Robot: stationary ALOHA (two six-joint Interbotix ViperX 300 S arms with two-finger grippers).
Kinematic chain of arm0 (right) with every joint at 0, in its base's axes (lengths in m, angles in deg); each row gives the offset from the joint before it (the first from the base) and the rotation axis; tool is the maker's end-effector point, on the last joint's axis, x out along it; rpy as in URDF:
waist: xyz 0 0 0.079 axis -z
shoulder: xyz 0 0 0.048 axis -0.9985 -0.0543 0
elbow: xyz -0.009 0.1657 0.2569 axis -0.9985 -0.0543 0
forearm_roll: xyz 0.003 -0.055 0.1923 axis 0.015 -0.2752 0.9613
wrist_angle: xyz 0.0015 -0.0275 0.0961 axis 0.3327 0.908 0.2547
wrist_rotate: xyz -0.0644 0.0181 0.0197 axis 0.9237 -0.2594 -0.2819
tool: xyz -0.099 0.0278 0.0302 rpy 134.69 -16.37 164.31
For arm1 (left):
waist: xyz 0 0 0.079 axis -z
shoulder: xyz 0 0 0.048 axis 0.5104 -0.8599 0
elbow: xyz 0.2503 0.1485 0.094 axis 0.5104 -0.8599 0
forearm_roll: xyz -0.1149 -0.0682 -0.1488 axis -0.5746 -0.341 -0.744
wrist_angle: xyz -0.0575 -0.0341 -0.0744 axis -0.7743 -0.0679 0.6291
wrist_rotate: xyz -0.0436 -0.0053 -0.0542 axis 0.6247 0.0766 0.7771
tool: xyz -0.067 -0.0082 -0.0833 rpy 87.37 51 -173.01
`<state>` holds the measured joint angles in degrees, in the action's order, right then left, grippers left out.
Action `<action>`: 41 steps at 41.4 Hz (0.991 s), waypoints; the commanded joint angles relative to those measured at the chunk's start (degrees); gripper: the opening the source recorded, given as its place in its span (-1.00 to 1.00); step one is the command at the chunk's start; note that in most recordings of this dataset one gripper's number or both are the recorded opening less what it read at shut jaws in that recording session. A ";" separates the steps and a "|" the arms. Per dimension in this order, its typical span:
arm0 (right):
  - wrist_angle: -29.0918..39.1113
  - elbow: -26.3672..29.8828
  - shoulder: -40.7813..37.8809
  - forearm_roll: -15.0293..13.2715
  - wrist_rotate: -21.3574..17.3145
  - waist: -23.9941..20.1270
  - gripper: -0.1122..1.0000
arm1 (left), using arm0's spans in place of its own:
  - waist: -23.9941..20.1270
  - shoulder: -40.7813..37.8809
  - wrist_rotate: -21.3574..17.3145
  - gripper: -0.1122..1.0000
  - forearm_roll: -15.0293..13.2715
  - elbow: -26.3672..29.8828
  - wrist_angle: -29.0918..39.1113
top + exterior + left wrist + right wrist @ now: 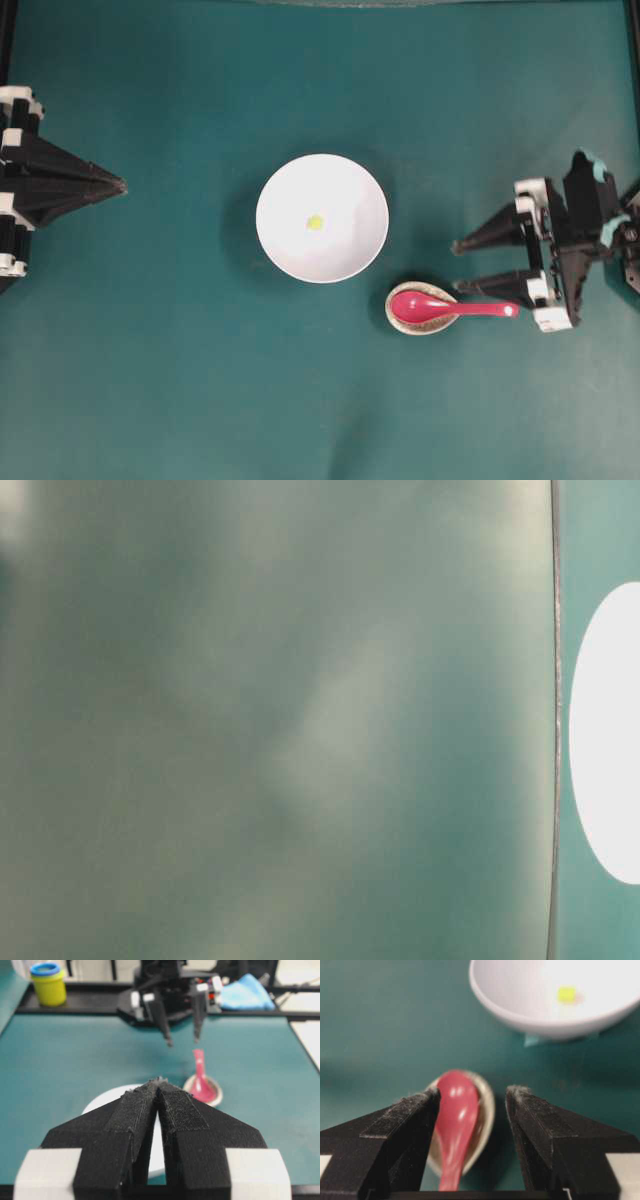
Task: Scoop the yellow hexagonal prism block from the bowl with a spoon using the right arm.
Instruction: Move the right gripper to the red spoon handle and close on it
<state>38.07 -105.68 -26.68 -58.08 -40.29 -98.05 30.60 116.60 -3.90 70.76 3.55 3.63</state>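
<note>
The red-pink spoon (pixel 440 307) lies with its long axis running across the overhead view: the deep scoop points toward nine o'clock and sits in a small speckled beige dish (pixel 400 318), while the short handle reaches toward three o'clock, its tip close beside the lower finger of the right gripper (pixel 472 269). In the right wrist view the spoon (pixel 455 1120) runs from six o'clock up to twelve, scoop end farthest from the camera, lying nearer the left finger than the right. The right gripper has its jaws spread wide and holds nothing; the spoon handle lies on the dish and green table (pixel 150 380), apart from both fingers. The white bowl (pixel 290 250) stands in the middle of the table, at about ten o'clock from the spoon, and the tiny yellow block (pixel 315 222) rests near its centre. The left gripper (pixel 120 185), at nine o'clock, has its jaws pressed together on nothing and points at the bowl. No brand, label or writing can be read on anything. The table-level view is mostly a blur.
</note>
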 commanded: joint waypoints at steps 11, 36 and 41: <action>-6.59 -0.26 -8.53 9.76 0.00 -9.05 0.26 | -0.09 -0.70 0.09 -0.70 0.18 1.41 -0.26; -21.97 0.35 -22.24 19.25 0.09 -19.69 0.18 | -0.09 -0.70 0.79 -0.70 0.09 1.23 0.62; -22.06 0.00 -23.12 19.60 0.09 -19.69 0.17 | -0.09 -0.70 0.79 -0.70 0.09 1.23 0.62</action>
<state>16.80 -105.68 -49.98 -38.92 -40.37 -117.38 30.60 116.42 -3.20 70.76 3.55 4.51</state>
